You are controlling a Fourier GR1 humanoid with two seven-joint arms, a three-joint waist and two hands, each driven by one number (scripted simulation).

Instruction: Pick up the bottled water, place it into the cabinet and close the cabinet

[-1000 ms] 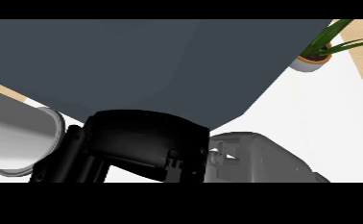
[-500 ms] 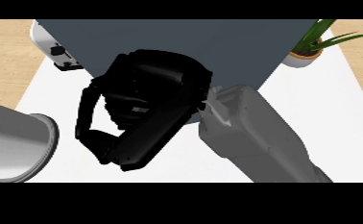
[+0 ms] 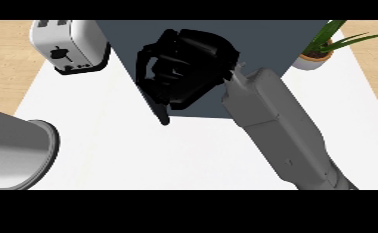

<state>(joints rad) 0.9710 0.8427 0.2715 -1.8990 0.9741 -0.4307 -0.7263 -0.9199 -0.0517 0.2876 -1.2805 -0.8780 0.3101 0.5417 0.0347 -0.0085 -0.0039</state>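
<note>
**Bottle out of sight, cabinet apparently closed**

The right robot hand (image 3: 184,69) hangs over the front of the dark cabinet (image 3: 273,42). Whether it is released, clenched or grasping something cannot be told. The bottled water shows nowhere: it may be behind the hand or inside the cabinet. A thin dark finger of the hand shows at the cabinet's left side, but no open door, so closing looks done.

Counted:
- one cabinet
- one toaster (image 3: 66,44) left of it
- one potted plant (image 3: 317,52) right of it
- one robot hand
- one white tabletop (image 3: 184,152)
</note>
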